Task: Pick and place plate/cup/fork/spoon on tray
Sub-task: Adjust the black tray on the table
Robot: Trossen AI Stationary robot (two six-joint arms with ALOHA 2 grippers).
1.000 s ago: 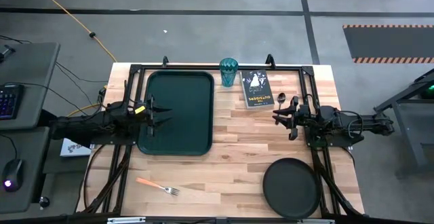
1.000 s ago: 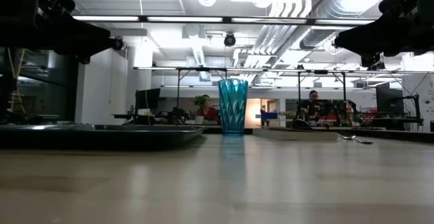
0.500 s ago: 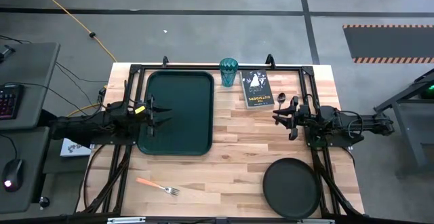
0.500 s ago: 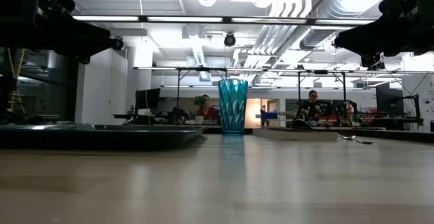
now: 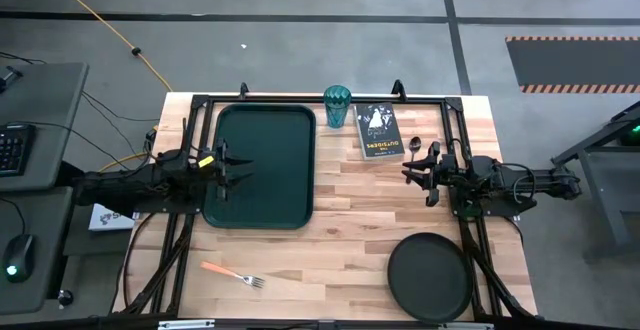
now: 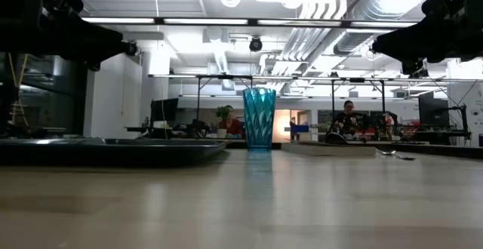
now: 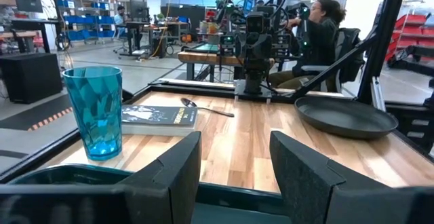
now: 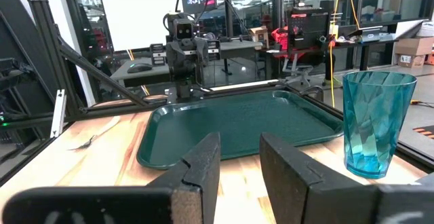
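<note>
The dark green tray [image 5: 262, 165] lies at the table's left. The teal cup [image 5: 337, 107] stands upright at the far edge. The dark spoon [image 5: 414, 148] lies beside the black book. The black plate [image 5: 430, 277] rests at the near right. The orange-handled fork [image 5: 230, 273] lies at the near left. My left gripper [image 5: 243, 167] is open above the tray's left part, touching nothing. My right gripper [image 5: 410, 171] is open, raised above bare wood near the spoon, touching nothing.
A small black book [image 5: 378, 130] with a white drawing lies between cup and spoon. A black frame [image 5: 300, 98] runs around the table top. Bare wood [image 5: 350, 210] lies between the tray and the plate. People sit in the room beyond the table.
</note>
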